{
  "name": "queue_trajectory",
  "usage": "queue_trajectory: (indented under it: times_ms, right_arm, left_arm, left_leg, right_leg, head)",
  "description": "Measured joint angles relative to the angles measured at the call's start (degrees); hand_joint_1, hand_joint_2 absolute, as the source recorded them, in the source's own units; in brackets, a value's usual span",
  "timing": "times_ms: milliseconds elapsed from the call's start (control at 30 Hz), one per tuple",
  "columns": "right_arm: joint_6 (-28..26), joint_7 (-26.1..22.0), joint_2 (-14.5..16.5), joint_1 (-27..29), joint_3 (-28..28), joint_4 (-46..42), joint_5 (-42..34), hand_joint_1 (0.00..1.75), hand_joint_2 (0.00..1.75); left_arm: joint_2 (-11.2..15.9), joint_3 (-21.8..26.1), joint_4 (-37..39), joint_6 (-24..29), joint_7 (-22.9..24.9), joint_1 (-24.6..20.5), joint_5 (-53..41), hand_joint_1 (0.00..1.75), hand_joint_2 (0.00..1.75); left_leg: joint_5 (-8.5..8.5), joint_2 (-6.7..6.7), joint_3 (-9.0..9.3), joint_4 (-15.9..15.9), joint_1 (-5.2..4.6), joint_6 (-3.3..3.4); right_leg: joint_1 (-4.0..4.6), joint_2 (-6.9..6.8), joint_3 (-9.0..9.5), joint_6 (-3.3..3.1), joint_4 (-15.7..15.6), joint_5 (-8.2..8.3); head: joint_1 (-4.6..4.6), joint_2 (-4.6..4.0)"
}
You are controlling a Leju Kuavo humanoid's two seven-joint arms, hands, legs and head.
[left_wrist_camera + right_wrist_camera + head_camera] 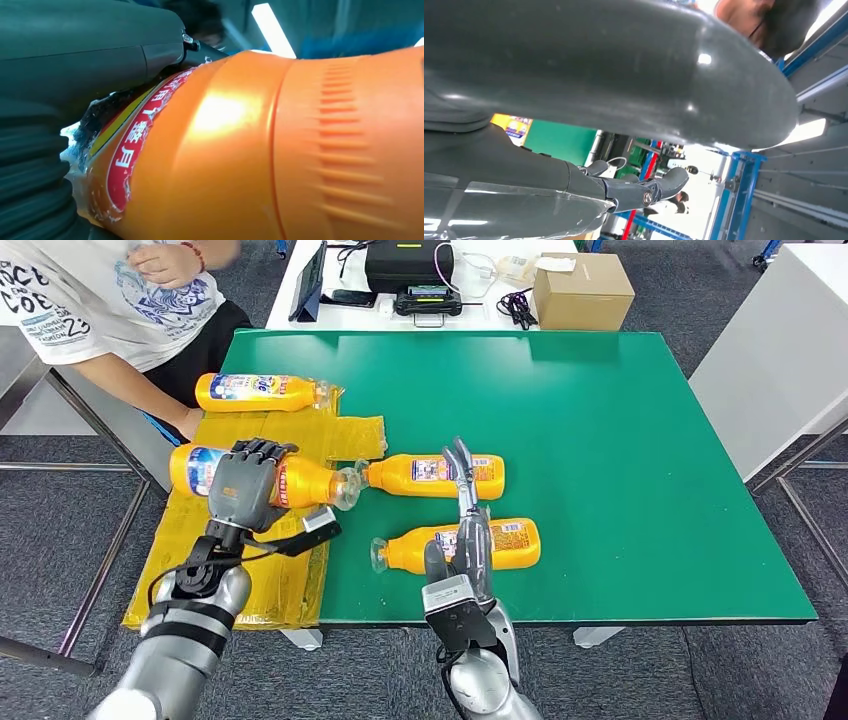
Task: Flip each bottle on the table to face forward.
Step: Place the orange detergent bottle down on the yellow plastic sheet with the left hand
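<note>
The robot's two silver arms reach up from the lower edge of the head view. The left arm comes in at the lower left and angles up, its dark wrist wrapped by a loose black cable. The left hand is turned palm down with its dark fingers curled over the top of an orange bottle lying on its side; the left wrist view presses close against that bottle, with the grey thumb beside its label. The right arm rises near the middle. The right hand stands edge-on, fingers stretched straight ahead and held apart, gripping nothing. In the right wrist view the thick grey thumb and darker fingers are spread.
</note>
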Motion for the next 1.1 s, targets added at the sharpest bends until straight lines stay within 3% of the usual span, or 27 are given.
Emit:
queue_trajectory:
  times_ms: [100, 200, 400, 767, 1000, 1033, 1100]
  right_arm:
    - [0.89, 0.37, -0.09, -0.04, -0.02, -0.33, 0.02, 0.00, 0.00]
    - [1.88, 0.74, -0.13, -0.03, -0.04, -0.77, 0.14, 0.00, 0.00]
    - [2.73, 1.04, -0.13, 0.07, -0.08, -1.17, 0.53, 0.00, 0.00]
    - [3.71, 1.52, -0.13, 0.33, -0.11, -1.22, 0.54, 0.00, 0.00]
    - [4.82, 1.69, -0.13, 0.64, -0.13, -0.94, 0.18, 0.00, 0.00]
    - [5.02, 1.74, -0.12, 0.64, -0.13, -0.81, 0.02, 0.00, 0.00]
    - [5.33, 1.84, -0.11, 0.64, -0.15, -0.56, -0.25, 0.00, 0.00]
  left_arm:
    - [2.33, -3.33, 7.47, -4.12, 5.27, -3.98, -2.13, 1.75, 1.75]
    - [3.86, -6.33, 13.60, -9.30, 6.28, -6.86, -1.79, 1.75, 1.75]
    - [5.26, -7.45, 20.17, -13.14, 4.63, -9.56, 0.93, 1.75, 1.75]
    - [6.32, -7.29, 23.72, -14.75, 3.49, -10.93, 3.94, 1.75, 1.75]
    - [6.19, -3.25, 24.07, -21.80, -3.63, -10.87, 15.20, 1.68, 1.75]
    - [6.18, -2.72, 24.07, -22.45, -4.14, -10.84, 16.24, 1.58, 1.75]
    - [6.15, -1.97, 24.07, -23.01, -4.69, -10.77, 17.38, 0.82, 1.75]
  left_leg:
    - [0.01, -0.02, 0.00, 0.00, 0.01, 0.00]
    - [0.01, 0.01, -0.02, 0.00, 0.00, 0.00]
    - [-0.01, 0.00, -0.04, 0.00, -0.01, 0.00]
    - [-0.01, 0.00, -0.04, 0.00, 0.01, 0.00]
    - [-0.02, 0.00, -0.04, 0.00, 0.00, -0.01]
    - [-0.02, 0.00, -0.03, 0.00, 0.00, -0.01]
    - [-0.02, 0.00, -0.03, 0.00, 0.00, -0.01]
  right_leg:
    - [0.00, -0.01, 0.01, 0.00, 0.02, 0.00]
    - [-0.01, 0.01, 0.01, 0.01, 0.04, 0.00]
    - [-0.01, 0.01, -0.01, 0.01, 0.01, -0.01]
    - [0.00, 0.01, 0.00, 0.00, 0.02, -0.01]
    - [-0.01, 0.01, 0.00, 0.00, 0.02, -0.01]
    - [-0.01, 0.01, 0.00, 0.00, 0.02, -0.01]
    - [-0.01, 0.01, 0.01, -0.01, 0.02, -0.01]
  head:
    - [0.01, 0.00]
    - [0.01, 0.00]
    - [0.02, 0.00]
    - [0.02, 0.00]
    - [0.02, 0.00]
    - [0.01, 0.00]
    - [0.01, 0.00]
